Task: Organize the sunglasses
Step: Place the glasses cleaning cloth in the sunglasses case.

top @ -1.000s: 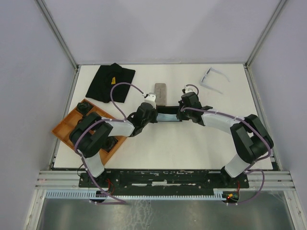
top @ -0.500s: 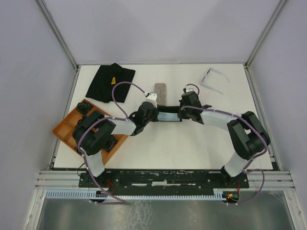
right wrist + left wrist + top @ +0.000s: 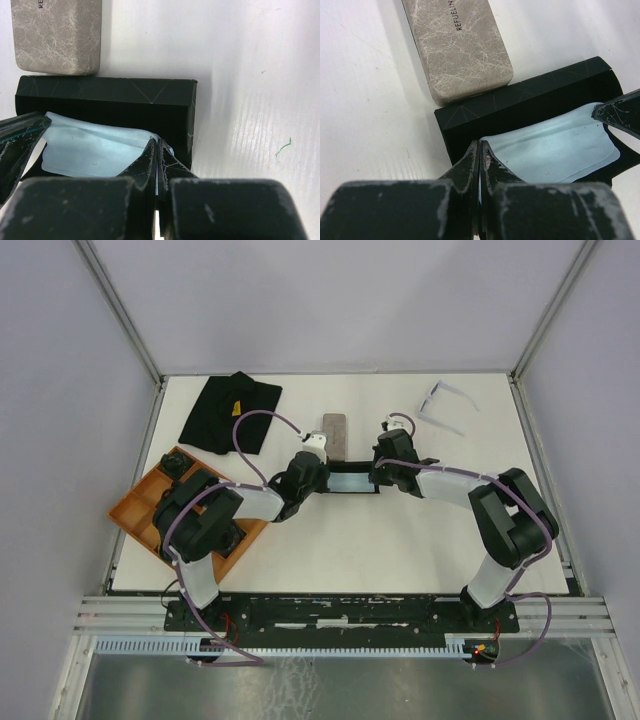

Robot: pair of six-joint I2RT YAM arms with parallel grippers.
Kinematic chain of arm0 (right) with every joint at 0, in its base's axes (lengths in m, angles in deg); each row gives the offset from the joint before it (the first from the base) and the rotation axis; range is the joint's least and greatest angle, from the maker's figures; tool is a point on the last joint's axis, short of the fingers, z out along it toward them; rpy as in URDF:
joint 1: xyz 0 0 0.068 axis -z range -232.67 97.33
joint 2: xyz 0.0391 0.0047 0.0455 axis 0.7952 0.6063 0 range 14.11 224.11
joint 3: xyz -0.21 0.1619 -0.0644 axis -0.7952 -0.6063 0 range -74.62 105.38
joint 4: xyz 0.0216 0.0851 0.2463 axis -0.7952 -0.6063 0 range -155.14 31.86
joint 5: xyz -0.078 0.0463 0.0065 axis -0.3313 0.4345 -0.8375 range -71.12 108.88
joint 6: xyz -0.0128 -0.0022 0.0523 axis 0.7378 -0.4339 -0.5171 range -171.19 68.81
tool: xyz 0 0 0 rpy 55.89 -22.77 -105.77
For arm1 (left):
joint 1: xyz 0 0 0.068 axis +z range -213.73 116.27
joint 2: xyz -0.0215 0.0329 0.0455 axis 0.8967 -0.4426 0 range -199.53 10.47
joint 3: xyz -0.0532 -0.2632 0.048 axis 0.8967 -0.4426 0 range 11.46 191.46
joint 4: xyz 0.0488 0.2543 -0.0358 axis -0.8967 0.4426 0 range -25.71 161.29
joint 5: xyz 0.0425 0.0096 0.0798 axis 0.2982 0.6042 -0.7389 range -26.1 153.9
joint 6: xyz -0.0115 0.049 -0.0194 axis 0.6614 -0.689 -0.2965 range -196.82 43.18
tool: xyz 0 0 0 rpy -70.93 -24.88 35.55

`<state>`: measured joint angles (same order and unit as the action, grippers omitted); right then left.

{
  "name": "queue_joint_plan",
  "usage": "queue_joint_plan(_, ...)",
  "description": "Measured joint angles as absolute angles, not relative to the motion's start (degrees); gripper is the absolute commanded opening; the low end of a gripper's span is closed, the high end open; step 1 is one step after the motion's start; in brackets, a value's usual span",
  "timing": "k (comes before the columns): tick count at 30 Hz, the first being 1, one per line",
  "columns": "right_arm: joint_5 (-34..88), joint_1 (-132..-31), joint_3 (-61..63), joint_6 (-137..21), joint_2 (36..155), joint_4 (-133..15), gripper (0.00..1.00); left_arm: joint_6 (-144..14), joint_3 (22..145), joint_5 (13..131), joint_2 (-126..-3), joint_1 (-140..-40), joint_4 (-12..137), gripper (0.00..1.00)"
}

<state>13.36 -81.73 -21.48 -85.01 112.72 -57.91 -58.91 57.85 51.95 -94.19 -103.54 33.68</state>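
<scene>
Sunglasses with thin pale lavender frame (image 3: 432, 403) lay unfolded, far right on the white worktop (image 3: 400, 540), nearer the right pincer (image 3: 158, 150); it and the left pincer (image 3: 480, 150) each clenched the light blue cloth (image 3: 555, 145).

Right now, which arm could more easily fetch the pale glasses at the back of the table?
Right. The pale glasses lie on its side, just beyond the right claw; the left claw is farther. Both are shut on the blue cloth, so it must let go first.
</scene>
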Motion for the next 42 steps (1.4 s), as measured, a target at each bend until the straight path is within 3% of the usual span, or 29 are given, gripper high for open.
queue_joint_plan(42,11.0,-81.0,-18.9,-85.6,115.5,-56.5,0.0,-58.9,61.2,52.4,-97.9,-102.3,33.4,0.03)
